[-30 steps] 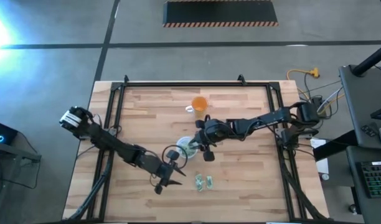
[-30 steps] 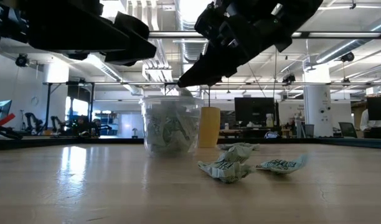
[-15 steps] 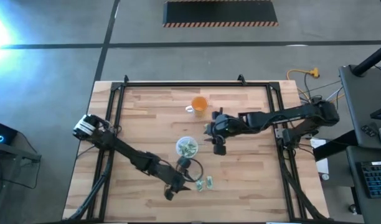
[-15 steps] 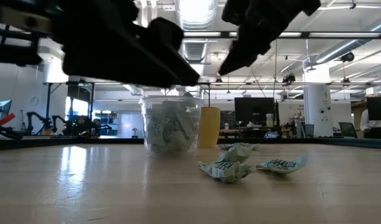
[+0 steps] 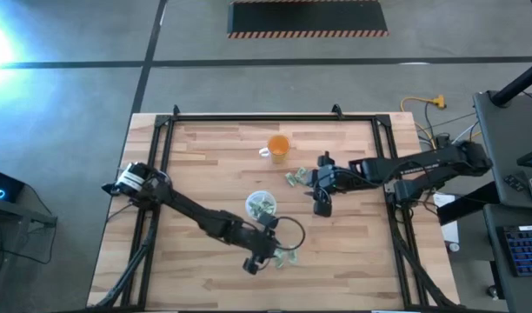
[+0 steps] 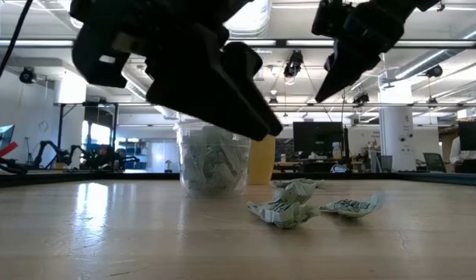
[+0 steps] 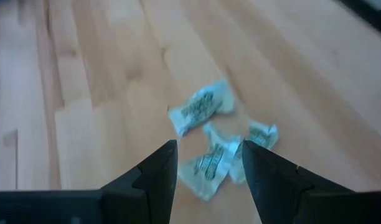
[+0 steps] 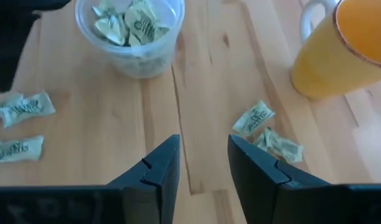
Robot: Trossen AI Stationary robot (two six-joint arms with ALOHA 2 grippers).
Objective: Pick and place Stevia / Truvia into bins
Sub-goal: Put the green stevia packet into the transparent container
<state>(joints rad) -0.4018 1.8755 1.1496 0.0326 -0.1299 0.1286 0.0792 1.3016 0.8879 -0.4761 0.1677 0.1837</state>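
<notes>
1. Wooden table (image 5: pixel 205 156) carries the work; the left gripper (image 5: pixel 264 255) hangs low over its near part, fingers (image 7: pixel 159 168) spread and holding nothing.
2. Just ahead of these fingers lie 2 or 3 crumpled green and white sachets (image 7: pixel 209 134), touching or almost touching one another, flat on the wood.
3. Beside the left gripper, toward the table's middle, stands the clear round cup (image 5: pixel 261 205), upright, with several sachets inside (image 8: pixel 129 23).
4. The right gripper (image 5: pixel 321 185) hangs on the other side of the cup, well apart from the left one, fingers (image 8: pixel 162 171) also spread and empty.
5. Just ahead of the right gripper lie 2 more sachets (image 8: pixel 265 132), near the orange mug (image 5: pixel 277 147).
</notes>
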